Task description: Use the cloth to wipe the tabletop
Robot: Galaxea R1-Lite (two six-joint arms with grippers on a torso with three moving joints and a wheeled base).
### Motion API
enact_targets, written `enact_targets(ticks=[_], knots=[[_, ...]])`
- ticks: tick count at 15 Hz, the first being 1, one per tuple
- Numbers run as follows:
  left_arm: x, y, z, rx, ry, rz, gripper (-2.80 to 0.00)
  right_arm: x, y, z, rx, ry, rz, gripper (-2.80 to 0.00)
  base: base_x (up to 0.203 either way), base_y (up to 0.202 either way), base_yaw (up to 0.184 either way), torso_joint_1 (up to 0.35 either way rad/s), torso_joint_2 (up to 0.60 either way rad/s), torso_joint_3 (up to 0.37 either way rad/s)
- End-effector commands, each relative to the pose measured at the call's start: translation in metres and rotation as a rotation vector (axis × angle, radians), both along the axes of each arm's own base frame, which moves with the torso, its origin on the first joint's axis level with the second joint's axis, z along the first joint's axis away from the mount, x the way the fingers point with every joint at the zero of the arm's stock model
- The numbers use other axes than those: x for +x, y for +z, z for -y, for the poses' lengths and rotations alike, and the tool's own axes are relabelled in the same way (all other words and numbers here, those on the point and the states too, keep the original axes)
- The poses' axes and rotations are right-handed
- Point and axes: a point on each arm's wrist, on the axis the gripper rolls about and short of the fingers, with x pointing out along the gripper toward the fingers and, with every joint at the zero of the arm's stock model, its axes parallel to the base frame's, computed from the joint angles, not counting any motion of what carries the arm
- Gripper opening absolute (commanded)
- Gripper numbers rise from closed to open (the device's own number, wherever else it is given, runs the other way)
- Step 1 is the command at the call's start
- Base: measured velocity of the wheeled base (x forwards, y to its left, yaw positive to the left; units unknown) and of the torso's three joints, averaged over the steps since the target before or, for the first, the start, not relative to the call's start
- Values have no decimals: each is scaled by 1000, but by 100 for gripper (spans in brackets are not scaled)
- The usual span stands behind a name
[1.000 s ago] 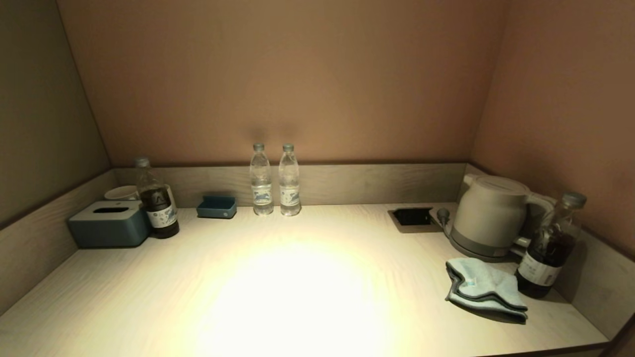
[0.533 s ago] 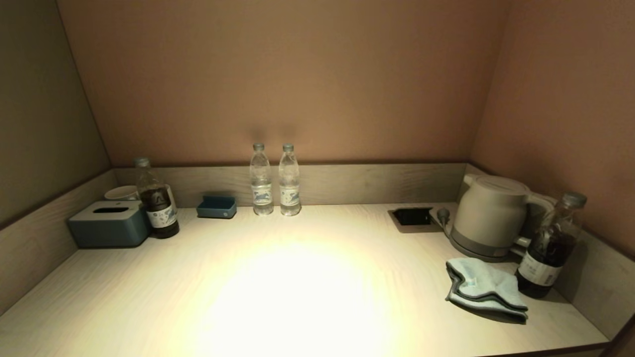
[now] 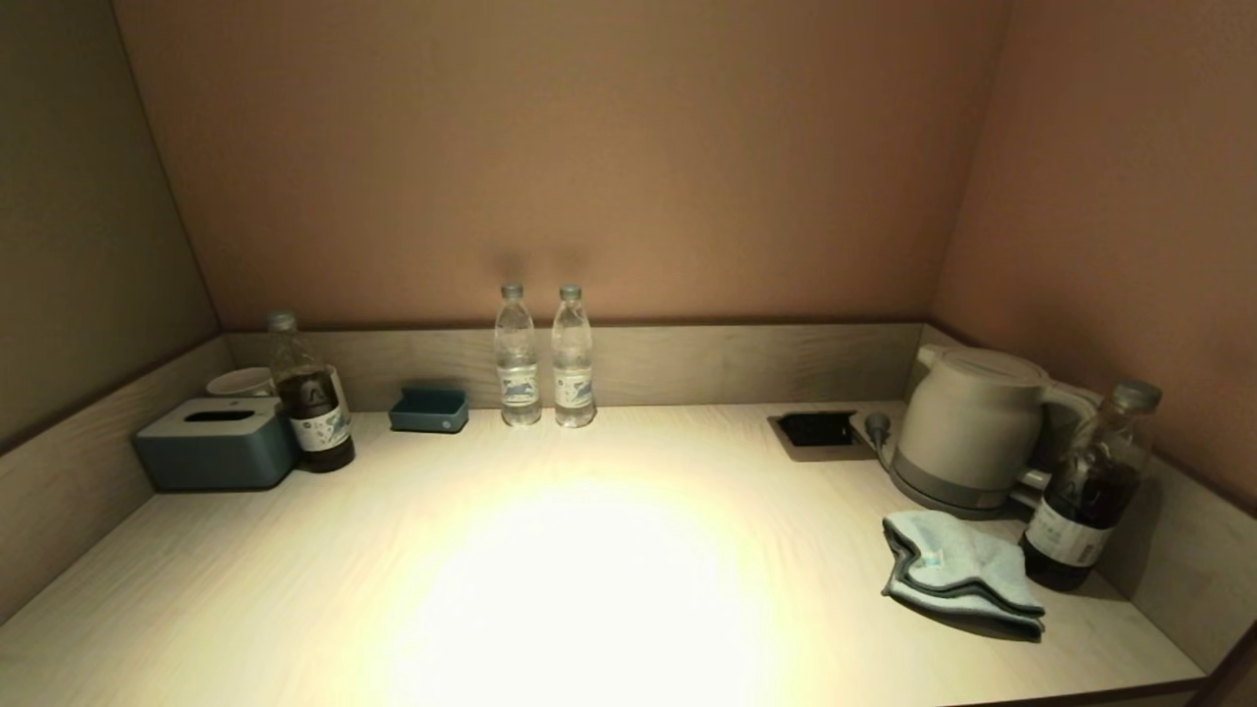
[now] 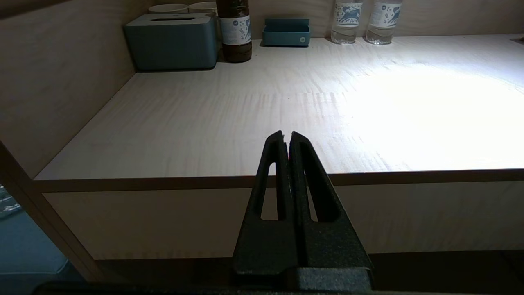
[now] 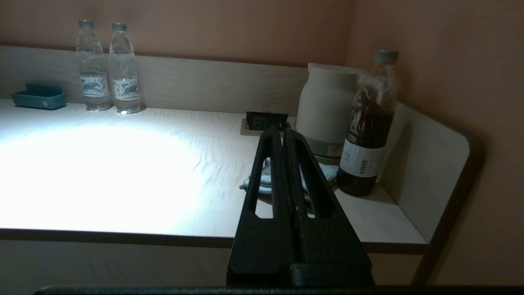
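The pale blue-green cloth [image 3: 957, 572] lies crumpled on the wood-grain tabletop [image 3: 589, 560] at the right, in front of the kettle and beside the dark bottle. In the right wrist view the cloth [image 5: 262, 180] shows partly behind the fingers. Neither gripper shows in the head view. My right gripper [image 5: 282, 130] is shut and empty, held before the table's front edge, pointing toward the cloth. My left gripper [image 4: 286, 134] is shut and empty, before the front edge on the left side.
A white kettle [image 3: 967, 424], a dark bottle [image 3: 1085, 491] and a black socket recess [image 3: 815, 428] stand near the cloth. Two water bottles [image 3: 545, 358] stand at the back. A blue tissue box [image 3: 216, 444], dark bottle [image 3: 309, 398] and small blue tray [image 3: 429, 409] stand at the left.
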Motion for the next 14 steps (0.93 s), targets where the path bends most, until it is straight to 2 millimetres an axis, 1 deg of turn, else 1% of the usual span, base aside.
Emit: enact_targets(ticks=[1, 3, 7, 11, 14], knots=[[0, 0, 0, -1, 0, 0, -280, 2, -5, 0, -3, 1, -4, -280, 0, 0, 0, 0, 0, 0], [0, 0, 0, -1, 0, 0, -280, 5, -14, 0, -4, 0, -39, -280, 0, 0, 0, 0, 0, 0], [0, 0, 0, -1, 0, 0, -280, 6, -18, 0, -3, 1, -78, -280, 0, 0, 0, 0, 0, 0], [0, 0, 0, 1, 0, 0, -280, 7, -29, 0, 3, 2, -191, -280, 0, 0, 0, 0, 0, 0], [0, 0, 0, -1, 0, 0, -280, 7, -33, 0, 19, 2, -230, -280, 0, 0, 0, 0, 0, 0]])
